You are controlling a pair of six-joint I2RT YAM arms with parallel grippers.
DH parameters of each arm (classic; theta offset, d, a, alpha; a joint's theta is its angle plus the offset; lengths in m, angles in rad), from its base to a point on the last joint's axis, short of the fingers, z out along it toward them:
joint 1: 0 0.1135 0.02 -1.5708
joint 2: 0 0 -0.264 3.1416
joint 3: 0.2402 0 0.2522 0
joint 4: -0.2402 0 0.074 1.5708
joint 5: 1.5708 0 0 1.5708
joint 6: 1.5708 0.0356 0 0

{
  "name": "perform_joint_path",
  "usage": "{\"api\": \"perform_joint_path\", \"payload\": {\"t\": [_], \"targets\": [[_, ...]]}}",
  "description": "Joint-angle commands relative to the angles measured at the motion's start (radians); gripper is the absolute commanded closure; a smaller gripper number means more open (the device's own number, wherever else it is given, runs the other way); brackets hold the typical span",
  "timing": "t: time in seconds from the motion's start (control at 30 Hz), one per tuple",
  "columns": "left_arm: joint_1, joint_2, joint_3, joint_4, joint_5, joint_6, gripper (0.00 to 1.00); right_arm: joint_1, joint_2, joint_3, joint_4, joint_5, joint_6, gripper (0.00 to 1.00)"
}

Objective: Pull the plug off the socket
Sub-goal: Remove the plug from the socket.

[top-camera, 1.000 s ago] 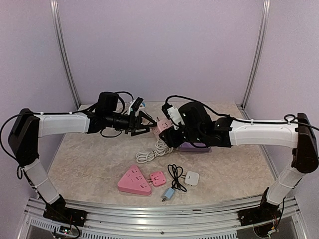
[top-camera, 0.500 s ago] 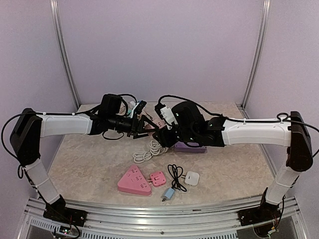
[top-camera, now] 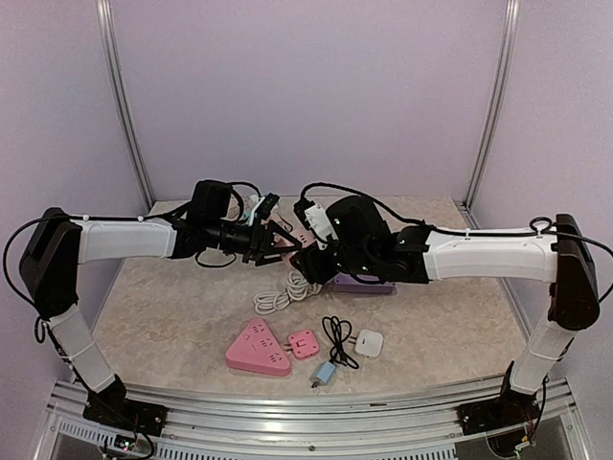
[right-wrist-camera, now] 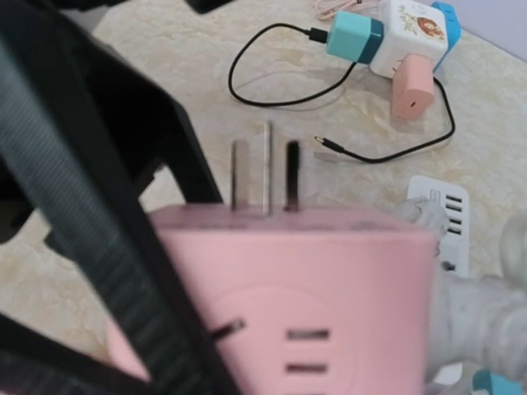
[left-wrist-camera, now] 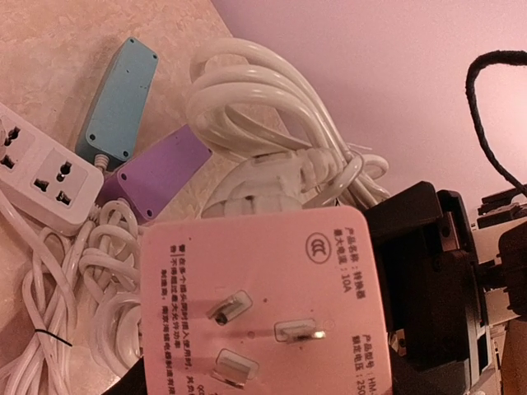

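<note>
A: What is the left hand (top-camera: 275, 241) doing?
B: It is hovering above the counter (top-camera: 172, 307), at the pink socket (top-camera: 301, 238), whose pronged face is pointing at it. I cannot tell whether its fingers are pinching the socket or standing parted.
A: Where is the white plug sitting?
B: The white plug (left-wrist-camera: 259, 185) is sitting in the socket's far side, with its white cord (left-wrist-camera: 247, 99) bunching in loops behind it and hanging down to the counter.
A: And is the right hand holding anything?
B: The right hand (top-camera: 318, 254) is clamping the pink socket from the right and holding it up off the counter
</note>
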Motion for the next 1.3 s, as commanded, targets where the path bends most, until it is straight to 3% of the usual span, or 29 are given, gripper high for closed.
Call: {"api": "perform_joint_path", "payload": {"t": [0.0, 0.07, 0.13, 0.33, 0.47, 0.57, 1.27], "targets": [[0.036, 0.007, 0.006, 0.034, 0.045, -0.019, 0.7, 0.015, -0.06, -0.001, 0.16, -0.001, -0.002, 0.37], [0.043, 0.0, 0.005, 0.038, 0.053, -0.021, 0.72, 0.014, -0.098, -0.045, 0.185, -0.013, 0.0, 0.25], [0.048, -0.008, 0.005, 0.042, 0.061, -0.021, 0.74, 0.014, -0.126, -0.087, 0.202, -0.025, 0.002, 0.19], [0.057, -0.022, 0.005, 0.053, 0.079, -0.021, 0.76, 0.019, -0.194, -0.212, 0.268, -0.1, 0.028, 0.16], [0.061, -0.026, 0.009, 0.061, 0.1, -0.018, 0.77, 0.047, -0.194, -0.265, 0.304, -0.09, 0.039, 0.25], [0.061, -0.025, 0.013, 0.064, 0.115, -0.02, 0.77, 0.049, -0.175, -0.315, 0.373, -0.099, 0.066, 0.45], [0.049, -0.043, 0.007, 0.066, 0.12, -0.009, 0.81, 0.009, 0.042, -0.246, 0.455, 0.005, 0.042, 0.58]]}}
